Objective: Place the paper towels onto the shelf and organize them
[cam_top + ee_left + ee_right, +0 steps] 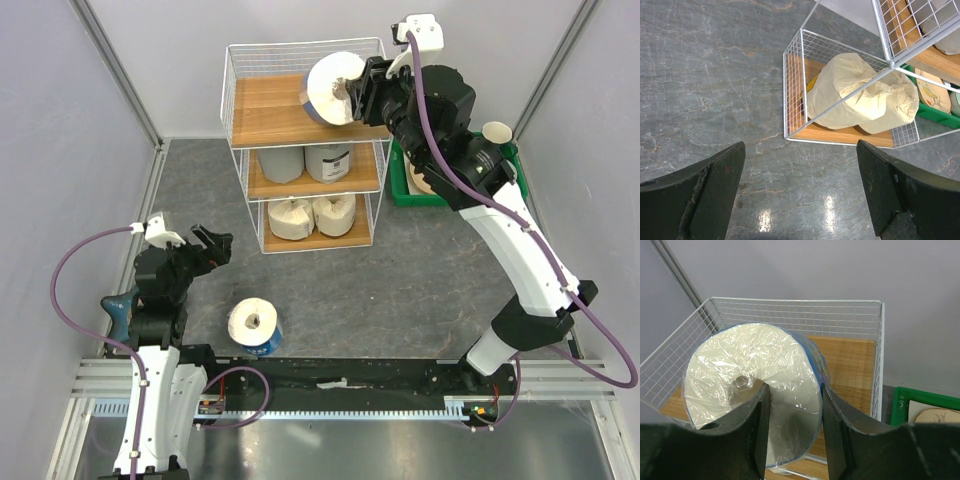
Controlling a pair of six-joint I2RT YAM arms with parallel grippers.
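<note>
My right gripper is shut on a blue-wrapped paper towel roll, one finger in its core and one outside, holding it over the top tier of the white wire shelf; the roll fills the right wrist view. Two grey-wrapped rolls stand on the middle tier. Two cream rolls lie on the bottom tier and show in the left wrist view. A second blue-wrapped roll stands on the table near my left gripper, which is open and empty.
A green plastic tray sits right of the shelf, partly under my right arm. Grey walls close in on both sides. A blue object lies by my left arm's base.
</note>
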